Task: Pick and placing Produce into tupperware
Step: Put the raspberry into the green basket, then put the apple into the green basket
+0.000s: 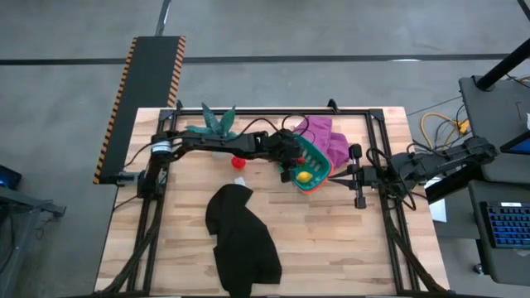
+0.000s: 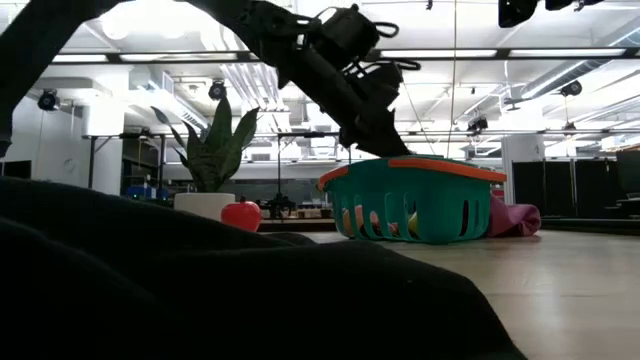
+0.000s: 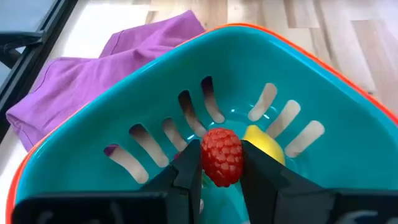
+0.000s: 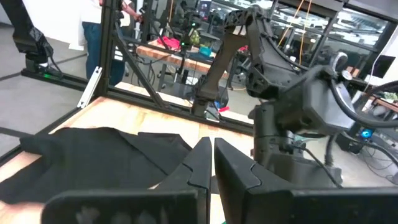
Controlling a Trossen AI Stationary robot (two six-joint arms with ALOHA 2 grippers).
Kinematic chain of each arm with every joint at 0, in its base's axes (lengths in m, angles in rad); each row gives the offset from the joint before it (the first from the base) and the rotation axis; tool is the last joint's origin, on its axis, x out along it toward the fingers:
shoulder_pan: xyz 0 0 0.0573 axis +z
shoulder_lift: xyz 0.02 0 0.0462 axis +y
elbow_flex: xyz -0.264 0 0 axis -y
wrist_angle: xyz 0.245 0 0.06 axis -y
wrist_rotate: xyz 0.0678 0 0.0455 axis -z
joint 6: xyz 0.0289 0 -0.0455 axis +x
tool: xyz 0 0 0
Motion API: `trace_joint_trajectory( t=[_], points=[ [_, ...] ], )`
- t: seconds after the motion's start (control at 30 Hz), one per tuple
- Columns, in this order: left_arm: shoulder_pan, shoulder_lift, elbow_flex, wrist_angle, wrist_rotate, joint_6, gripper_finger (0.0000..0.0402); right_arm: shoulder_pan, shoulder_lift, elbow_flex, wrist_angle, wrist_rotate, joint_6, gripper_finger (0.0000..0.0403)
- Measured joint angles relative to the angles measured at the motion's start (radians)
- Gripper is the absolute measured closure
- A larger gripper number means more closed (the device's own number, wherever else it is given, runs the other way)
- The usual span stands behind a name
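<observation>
Red berry: a bumpy raspberry (image 3: 222,156) pinched in my left gripper (image 3: 221,167), over the teal tupperware (image 3: 143,106).
Handling: looks light, stiff; I grip its midsection.
Yellow piece (image 3: 266,142): lying inside already.
Right gripper (image 4: 210,163): closed, empty, beside the tupperware.

Glossy smooth plastic tupperware (image 3: 298,74), soft matt purple cloth (image 3: 93,68), bumpy red berry (image 3: 222,155), pale wood table (image 1: 331,240)

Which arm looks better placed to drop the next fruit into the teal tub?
The left. Its gripper is shut on a red berry right over the tub, beside a yellow fruit. The right gripper waits shut and empty beside the tub.
</observation>
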Motion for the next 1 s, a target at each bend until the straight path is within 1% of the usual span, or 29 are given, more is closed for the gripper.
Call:
trace_joint_trajectory(
  t=[0.13,0.3,0.4,0.6,1.0],
  points=[
    [0.014,0.013,0.012,0.002,-0.002,-0.002,0.0338,0.000,0.000,0.000,-0.004,0.000,-0.001,0.0392],
    [0.027,0.009,0.006,0.003,-0.022,-0.004,0.0308,0.000,0.000,0.000,-0.004,0.000,-0.001,0.0392],
    [0.033,0.008,0.006,0.004,-0.026,-0.005,0.0299,0.000,0.000,0.000,-0.004,0.000,-0.001,0.0392],
    [0.037,0.006,0.001,0.035,-0.031,-0.006,0.0295,0.000,0.000,0.000,-0.004,0.000,-0.001,0.0392],
    [0.037,0.006,0.001,0.040,-0.054,-0.005,0.0293,0.000,0.000,0.000,-0.012,0.000,0.000,0.0392]
  ],
)
